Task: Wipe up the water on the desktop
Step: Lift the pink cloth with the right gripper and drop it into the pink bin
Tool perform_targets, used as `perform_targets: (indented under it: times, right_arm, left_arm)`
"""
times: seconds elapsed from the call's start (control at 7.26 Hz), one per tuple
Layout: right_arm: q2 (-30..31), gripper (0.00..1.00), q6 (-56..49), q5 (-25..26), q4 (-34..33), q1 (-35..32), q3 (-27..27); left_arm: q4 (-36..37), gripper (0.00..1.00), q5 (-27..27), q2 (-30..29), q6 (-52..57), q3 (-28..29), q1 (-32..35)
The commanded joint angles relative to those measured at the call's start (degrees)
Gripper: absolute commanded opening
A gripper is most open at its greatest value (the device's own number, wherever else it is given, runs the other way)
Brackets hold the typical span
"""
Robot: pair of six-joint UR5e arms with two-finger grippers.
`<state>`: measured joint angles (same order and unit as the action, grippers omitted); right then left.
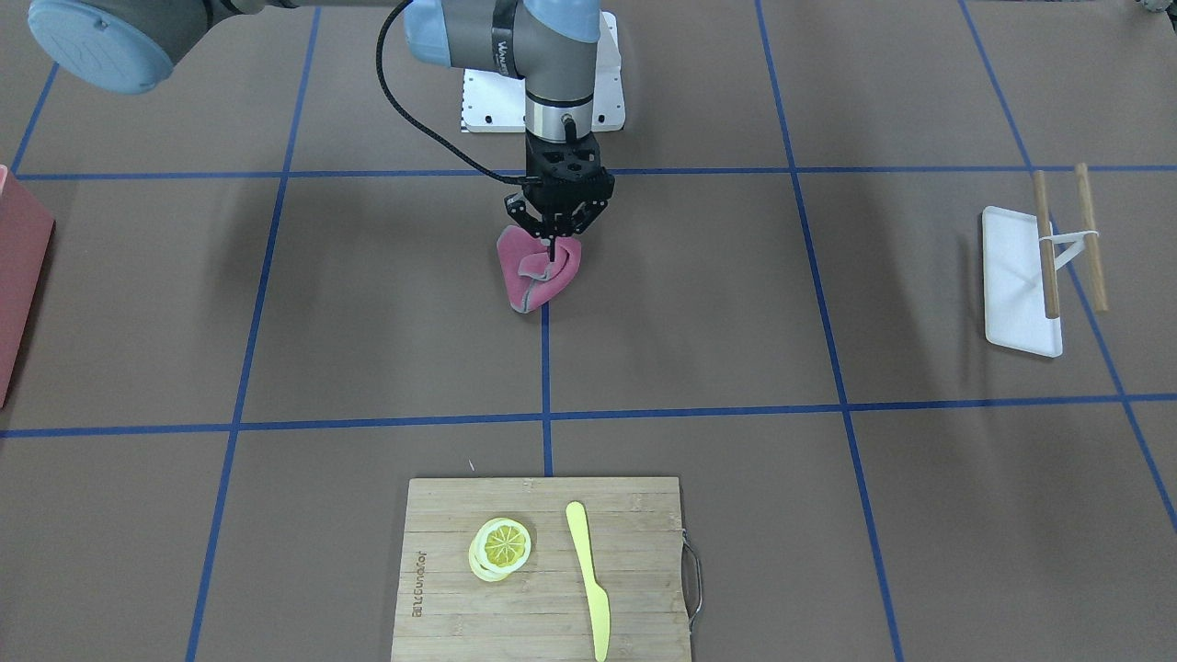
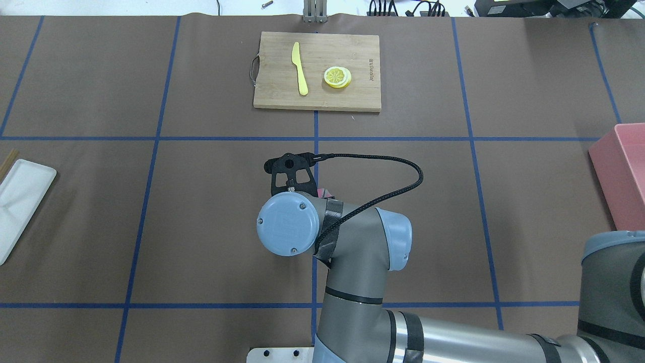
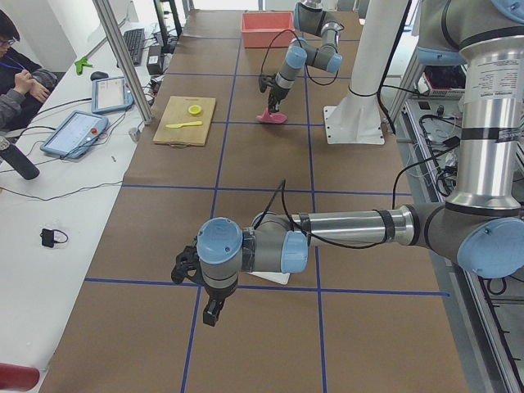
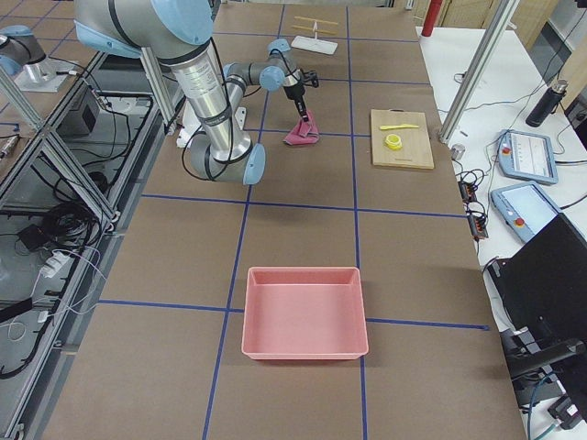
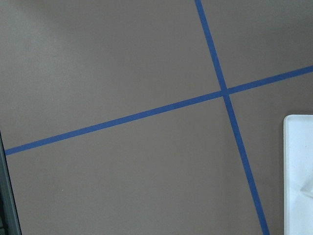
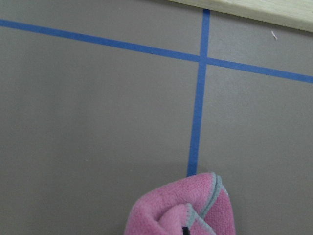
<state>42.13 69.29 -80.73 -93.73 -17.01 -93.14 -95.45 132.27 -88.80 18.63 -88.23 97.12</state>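
Note:
The desktop [image 1: 368,303] is brown with blue tape lines; I see no water on it. A crumpled pink cloth [image 1: 542,271] lies on it at the centre, on a tape line. My right gripper [image 1: 552,248] points down at a slight tilt, shut on the cloth's top fold. The cloth fills the bottom of the right wrist view [image 6: 181,208]. In the overhead view the wrist hides all but a sliver of the cloth [image 2: 325,193]. My left gripper [image 3: 211,311] shows only in the exterior left view, hanging low over the desktop; I cannot tell if it is open or shut.
A bamboo cutting board [image 1: 542,570] with a lemon slice [image 1: 501,547] and a yellow knife [image 1: 588,579] lies beyond the cloth. A white tray [image 1: 1016,280] with wooden sticks [image 1: 1044,244] sits on my left. A pink bin [image 2: 622,171] stands on my right.

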Motion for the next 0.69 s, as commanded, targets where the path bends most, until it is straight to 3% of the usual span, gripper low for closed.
perform_targets:
  times: [0.0, 0.41, 0.55]
  right_arm:
    - [0.1, 0.00, -0.2, -0.7, 1.4, -1.6, -2.3]
    - [13.6, 0.00, -13.2, -11.2, -14.0, -11.3, -26.5]
    - [15.7, 0.00, -19.7, -16.1, -16.7, -16.3, -30.1]
  left_arm:
    - [0.0, 0.99, -0.1, -0.1, -0.1, 0.1, 0.0]
    - [0.9, 0.99, -0.1, 0.4, -3.7, 0.3, 0.1]
    - [0.5, 0.99, 0.1, 1.9, -10.2, -1.1, 0.0]
